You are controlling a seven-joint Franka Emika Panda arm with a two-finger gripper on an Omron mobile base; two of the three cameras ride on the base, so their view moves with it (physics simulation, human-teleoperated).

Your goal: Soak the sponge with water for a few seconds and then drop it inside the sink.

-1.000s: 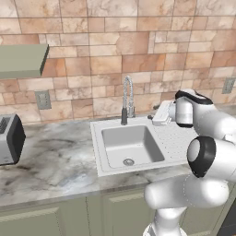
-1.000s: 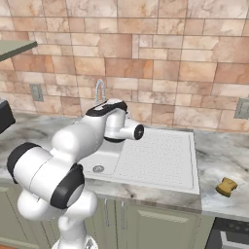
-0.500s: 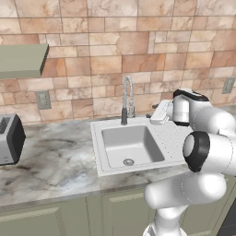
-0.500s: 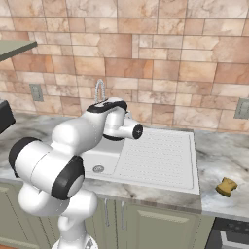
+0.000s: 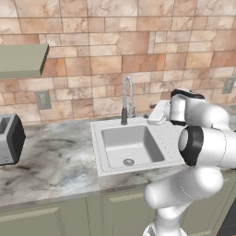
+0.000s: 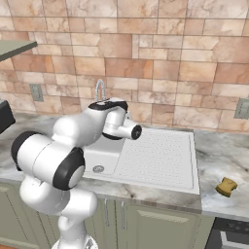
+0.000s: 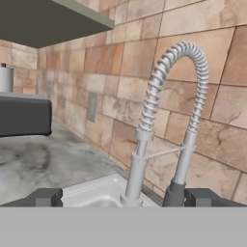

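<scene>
You face a counter (image 5: 55, 161) with the sink (image 5: 131, 146) set into it at twelve o'clock. The tap (image 5: 126, 99) stands behind the basin. A toaster (image 5: 10, 139) sits at nine o'clock. The sponge (image 6: 226, 186) lies on the counter at three o'clock, well apart from the sink.

Even, soft light is filling all three rendered views, with no glare or hot spots showing on the brick wall (image 5: 138, 50). Gentle highlights are sitting on the robot's white arm (image 6: 53, 155), and its underside is falling into soft shade. The basin of the sink (image 5: 131, 146) is shading slightly darker than its rim. In the hand view, the tap (image 7: 164, 120) is looking a little soft and pixelated, and the shelf (image 7: 43, 19) overhead is reading dark.
</scene>
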